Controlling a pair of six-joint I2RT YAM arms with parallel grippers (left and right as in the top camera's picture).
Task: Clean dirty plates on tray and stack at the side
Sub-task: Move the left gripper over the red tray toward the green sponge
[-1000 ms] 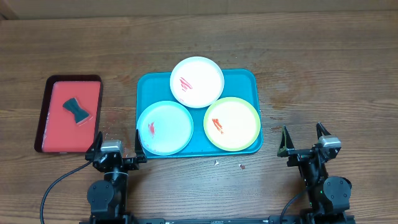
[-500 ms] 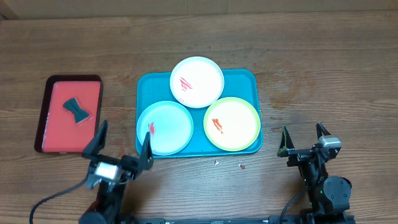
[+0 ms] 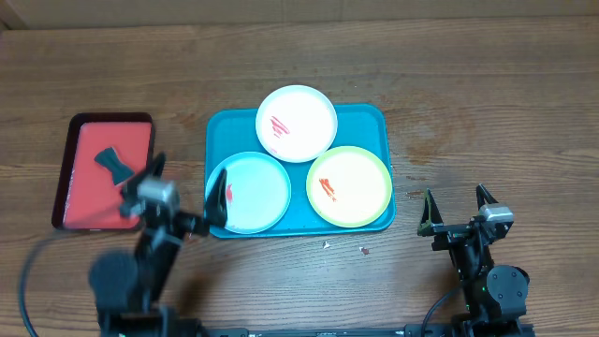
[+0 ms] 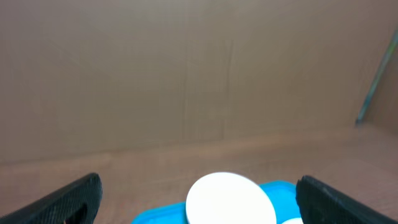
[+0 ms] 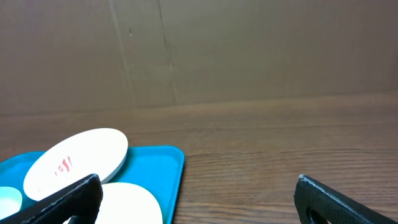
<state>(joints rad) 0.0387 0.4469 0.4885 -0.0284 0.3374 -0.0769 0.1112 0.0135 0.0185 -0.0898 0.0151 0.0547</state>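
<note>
The teal tray (image 3: 372, 117) lies mid-table and holds three plates with red smears: a white plate (image 3: 297, 123) at the back, a pale blue plate (image 3: 249, 192) front left, a yellow-green rimmed plate (image 3: 349, 186) front right. My left gripper (image 3: 184, 186) is open and empty, raised just left of the pale blue plate, one finger over the tray's left edge. Its wrist view shows the white plate (image 4: 231, 199) and the tray (image 4: 283, 190). My right gripper (image 3: 457, 211) is open and empty, right of the tray. Its wrist view shows the white plate (image 5: 78, 160) and the tray (image 5: 158, 168).
A smaller red tray with a dark rim (image 3: 105, 173) lies at the left and holds a dark bow-shaped sponge (image 3: 114, 166). Small crumbs (image 3: 361, 250) lie on the wood in front of the teal tray. A cardboard wall backs the table.
My left arm has lifted from its rest at the front edge and moved forward, so the gripper now hovers between the red tray and the pale blue plate. The right arm has not moved.
</note>
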